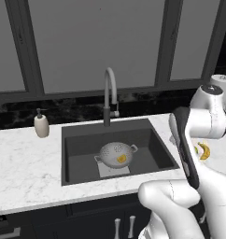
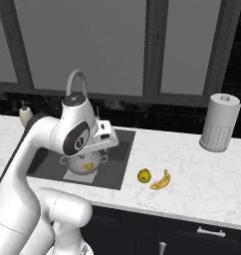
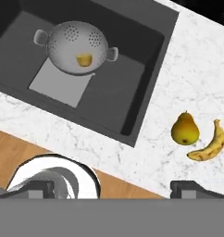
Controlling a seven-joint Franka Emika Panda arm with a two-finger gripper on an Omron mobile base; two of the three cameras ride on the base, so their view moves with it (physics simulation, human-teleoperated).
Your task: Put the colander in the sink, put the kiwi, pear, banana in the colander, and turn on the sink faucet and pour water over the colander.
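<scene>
Sitting in the sink, on the lighter plate of its floor, is the colander; upright, w/ the kiwi inside it, low on the bowl wall; sink otherwise dry, no stream from the faucet, which stands behind the basin at its rear edge, spout arching fwd over it. Pear & banana lie on the marble counter to the right of the sink, just beside each other, not touching as far as hand view shows; pear nearer the sink, banana curved on its far side. Gripper hangs above the counter's front edge, well apart from all fruit, fingers spread wide w/ nothing between them; released. In right base view the arm's wrist block partly covers the colander. Soap bottle stands on counter left of sink; paper towel roll at far right by the back wall; dark-framed windows behind.
</scene>
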